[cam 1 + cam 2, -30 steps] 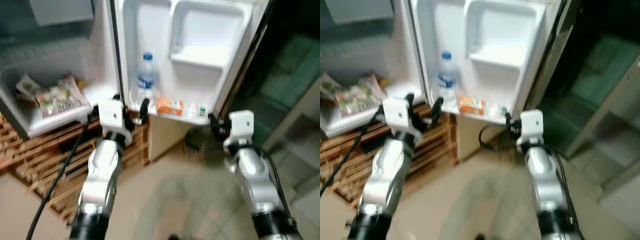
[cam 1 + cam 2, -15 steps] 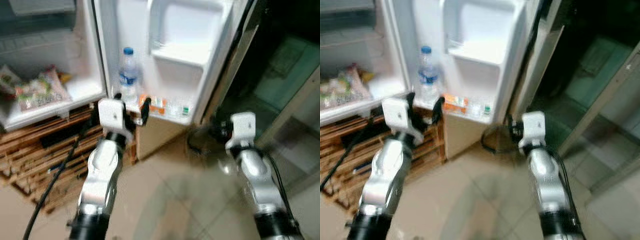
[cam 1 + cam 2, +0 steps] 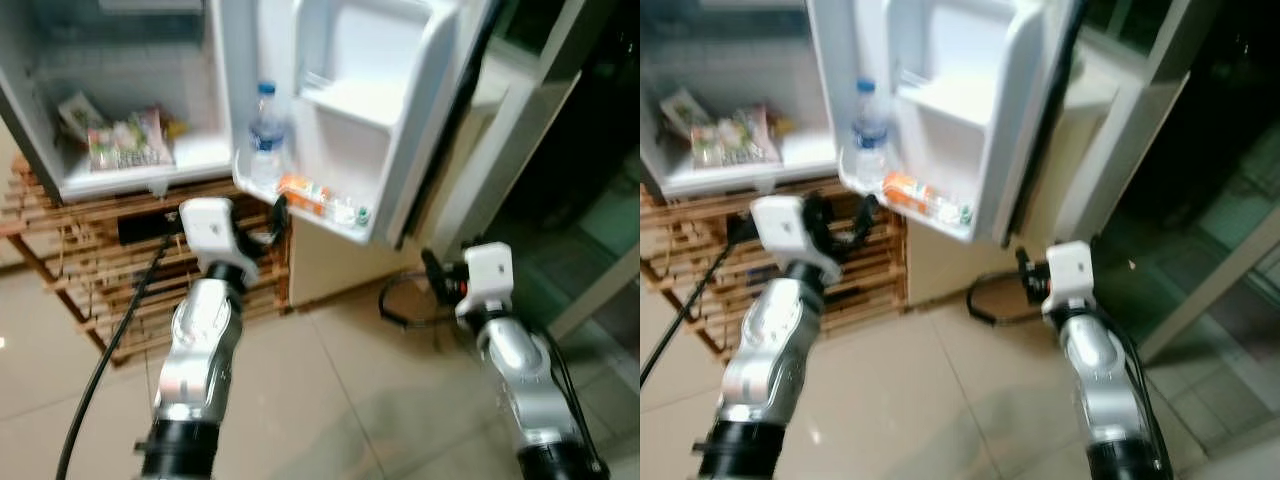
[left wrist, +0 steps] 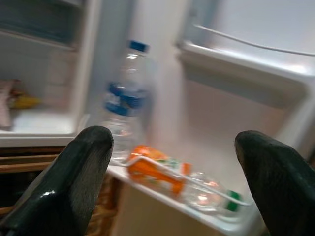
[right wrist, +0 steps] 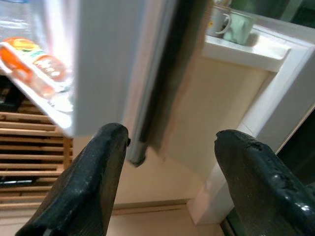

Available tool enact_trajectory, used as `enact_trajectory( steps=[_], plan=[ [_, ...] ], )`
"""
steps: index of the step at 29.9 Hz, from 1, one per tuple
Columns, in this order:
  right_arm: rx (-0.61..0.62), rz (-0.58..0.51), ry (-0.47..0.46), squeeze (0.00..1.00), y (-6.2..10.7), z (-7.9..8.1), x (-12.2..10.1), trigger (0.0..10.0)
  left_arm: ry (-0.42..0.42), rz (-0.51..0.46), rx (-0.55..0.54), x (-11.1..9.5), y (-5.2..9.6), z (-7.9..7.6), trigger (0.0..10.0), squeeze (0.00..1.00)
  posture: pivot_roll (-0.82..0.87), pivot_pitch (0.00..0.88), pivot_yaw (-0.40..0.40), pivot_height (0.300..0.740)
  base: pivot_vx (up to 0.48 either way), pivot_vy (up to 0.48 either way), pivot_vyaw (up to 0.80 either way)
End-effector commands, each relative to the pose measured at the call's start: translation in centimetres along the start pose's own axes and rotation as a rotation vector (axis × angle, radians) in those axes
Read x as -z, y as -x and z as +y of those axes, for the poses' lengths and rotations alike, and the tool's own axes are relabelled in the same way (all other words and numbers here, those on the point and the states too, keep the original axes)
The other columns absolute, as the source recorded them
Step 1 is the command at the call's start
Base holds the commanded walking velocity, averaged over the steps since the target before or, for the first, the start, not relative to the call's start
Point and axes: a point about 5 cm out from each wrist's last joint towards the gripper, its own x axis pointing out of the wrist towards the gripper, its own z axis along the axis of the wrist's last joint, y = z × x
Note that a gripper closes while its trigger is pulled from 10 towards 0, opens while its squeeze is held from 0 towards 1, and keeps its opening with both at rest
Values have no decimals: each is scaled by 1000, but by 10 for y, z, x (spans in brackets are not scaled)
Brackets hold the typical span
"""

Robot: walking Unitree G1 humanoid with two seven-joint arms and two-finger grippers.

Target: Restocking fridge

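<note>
Two grippers, left gripper (image 3: 228, 212) and right gripper (image 5: 162, 147), hang spread and empty before the open fridge door (image 3: 385, 110). On its bottom shelf's left end stands a water bottle (image 3: 265, 135): probably light, slick, crushable, best gripped mid-body.

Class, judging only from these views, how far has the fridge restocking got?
Done: the fridge door stands open, with a water bottle upright and an orange bottle lying on its bottom shelf; packets lie inside. In hand: nothing; the left end effector and right end effector are open and empty. Left: fetching more stock.
</note>
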Motion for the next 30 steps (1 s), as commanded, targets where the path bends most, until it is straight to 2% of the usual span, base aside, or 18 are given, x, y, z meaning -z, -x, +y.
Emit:
enact_trajectory(
  steps=[1,7,9,12,14,16,17,18,22,30],
  plan=[
    [-8,-30,-7,192,-8,3,-10,10000,-23,-12,6,-4,-4,-1,10000,0,-143,0,-52,740,416,240,500],
    [2,-38,-10,204,-11,1,-12,10000,27,0,-30,-2,-4,1,10000,0,-145,0,-51,740,416,120,493],
    [35,-35,-28,212,-10,-4,-10,10000,33,-15,-51,-3,-3,2,10000,0,-141,0,-53,740,409,251,481],
    [138,15,28,176,-10,-17,-3,10000,33,-18,-61,-4,-2,4,10000,0,-135,0,-56,740,0,0,146],
    [168,8,29,173,-8,-22,-3,10000,30,-15,-67,-3,-1,5,10000,0,-135,0,-56,740,0,0,0],
    [86,-68,38,180,-2,-14,-14,10000,17,-9,-80,-2,0,10,10000,0,-134,0,-55,740,0,0,0],
    [4,-96,29,180,4,-1,-18,10000,-14,11,-95,1,1,12,10000,0,-138,0,-55,740,0,0,0],
    [-7,-93,22,176,6,1,-18,10000,-27,22,-108,2,1,13,10000,0,-138,0,-55,740,0,0,0],
    [8,-73,11,169,8,1,-12,10000,-43,19,-88,2,-1,10,10000,0,-142,0,-53,740,0,0,0],
    [43,-47,-17,169,6,-7,-9,10000,-44,-6,-32,-1,-2,1,10000,0,-144,0,-54,740,215,-399,0]
  ],
)
